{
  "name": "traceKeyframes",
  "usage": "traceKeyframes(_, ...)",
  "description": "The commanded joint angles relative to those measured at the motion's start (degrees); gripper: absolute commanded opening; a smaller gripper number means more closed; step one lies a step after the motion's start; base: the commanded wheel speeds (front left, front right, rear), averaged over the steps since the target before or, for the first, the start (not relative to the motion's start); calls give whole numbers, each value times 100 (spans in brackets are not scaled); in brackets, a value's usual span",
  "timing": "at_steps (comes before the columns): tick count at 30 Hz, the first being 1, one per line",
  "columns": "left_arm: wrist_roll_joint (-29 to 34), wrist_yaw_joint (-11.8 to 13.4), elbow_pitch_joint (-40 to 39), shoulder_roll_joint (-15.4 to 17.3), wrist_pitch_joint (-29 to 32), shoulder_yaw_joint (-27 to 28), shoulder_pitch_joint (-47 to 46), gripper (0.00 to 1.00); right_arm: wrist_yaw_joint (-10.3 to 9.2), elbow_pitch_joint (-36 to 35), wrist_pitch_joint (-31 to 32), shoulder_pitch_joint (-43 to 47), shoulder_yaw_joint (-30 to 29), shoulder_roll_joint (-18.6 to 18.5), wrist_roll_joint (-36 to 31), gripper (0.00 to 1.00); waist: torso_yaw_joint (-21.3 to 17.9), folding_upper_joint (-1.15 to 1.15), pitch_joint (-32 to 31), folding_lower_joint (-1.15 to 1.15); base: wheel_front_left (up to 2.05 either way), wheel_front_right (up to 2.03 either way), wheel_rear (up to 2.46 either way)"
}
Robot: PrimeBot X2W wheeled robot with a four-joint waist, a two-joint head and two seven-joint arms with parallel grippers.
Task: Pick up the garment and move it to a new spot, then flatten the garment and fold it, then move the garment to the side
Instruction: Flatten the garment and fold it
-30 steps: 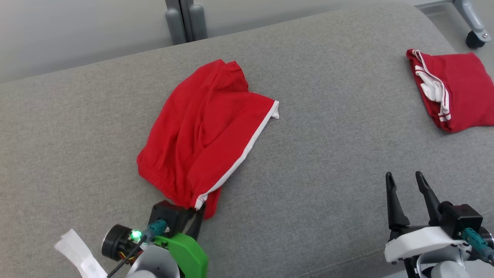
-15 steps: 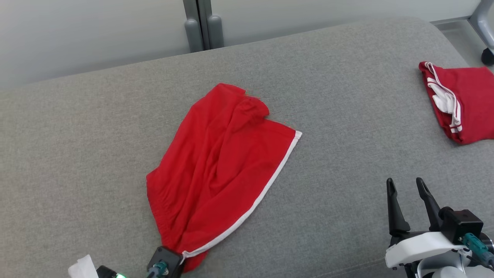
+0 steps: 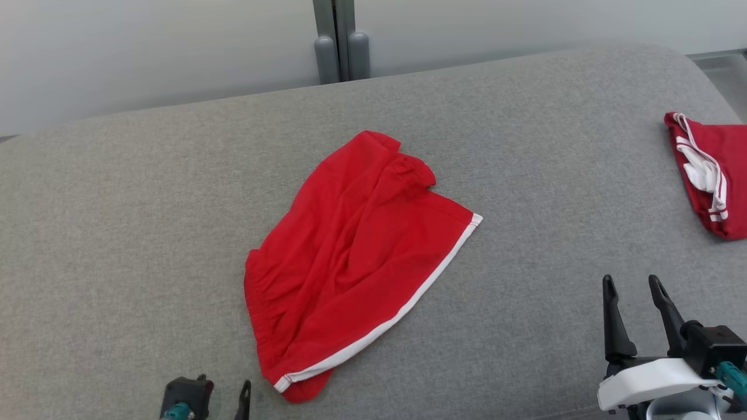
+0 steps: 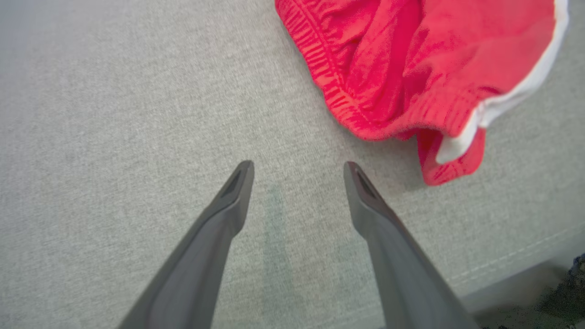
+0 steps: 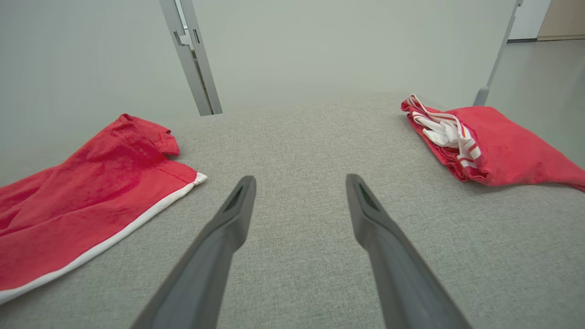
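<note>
Red shorts with a white trim stripe (image 3: 356,256) lie rumpled in the middle of the grey cushion (image 3: 146,233), waistband corner toward me. My left gripper (image 3: 224,389) sits at the bottom edge, just left of that corner. In the left wrist view this gripper (image 4: 298,167) is open over bare fabric, and the shorts' elastic waistband (image 4: 402,68) lies up and to the right of its tips, untouched. My right gripper (image 3: 633,286) stands open at the lower right with nothing in it, and in its own view (image 5: 300,179) the shorts (image 5: 91,192) lie to the left.
A second red garment with white stripes (image 3: 709,175) lies folded at the cushion's right end, also seen as a folded pile (image 5: 493,141). A grey post (image 3: 341,41) stands behind the cushion against a pale wall. Bare cushion stretches between the two garments.
My left gripper has let go of the shorts' waistband corner and drawn back to the bottom edge. The shorts still lie rumpled on the cushion. The head camera shifted, sliding the scene rightward and downward.
</note>
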Motion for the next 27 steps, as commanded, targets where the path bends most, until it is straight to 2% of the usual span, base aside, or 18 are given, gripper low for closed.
traceKeyframes(1, -108, 169, -52, -102, -381, 276, 161, 100, -9, -72, -18, 54, -47, -9, -46, 100, 186, 0, -96, 0, 0, 0, 0)
traceKeyframes(3, -129, 240, -89, -189, -852, 503, 286, 100, -9, -132, -18, 80, -105, -8, -76, 100, 300, 0, -164, 0, 0, 0, 0)
traceKeyframes(7, -127, 68, -73, -502, -1554, 758, 306, 100, -9, -193, -18, 167, -170, -8, -191, 100, 554, 0, -293, 0, 0, 0, 0)
traceKeyframes(12, 185, -199, 134, -995, -1840, 1123, 340, 100, -9, -262, -18, 109, -108, -10, -315, 100, 756, 0, -426, 0, 0, 0, 0)
traceKeyframes(14, 539, -360, 80, -1247, -1844, 1514, 435, 100, -9, -314, -17, 103, -76, -9, -335, 100, 817, 0, -489, 0, 0, 0, 0)
traceKeyframes(22, 1836, -1210, 148, -2188, -1840, 3044, 1190, 100, -9, -360, -18, 187, 99, -9, -375, 100, 914, 0, -628, 0, 0, 0, 0)
traceKeyframes(27, 2352, -1950, 185, -2785, -1842, 3819, 1470, 100, -9, -312, -17, 198, 210, -10, -400, 100, 941, 0, -644, 0, 0, 0, 0)
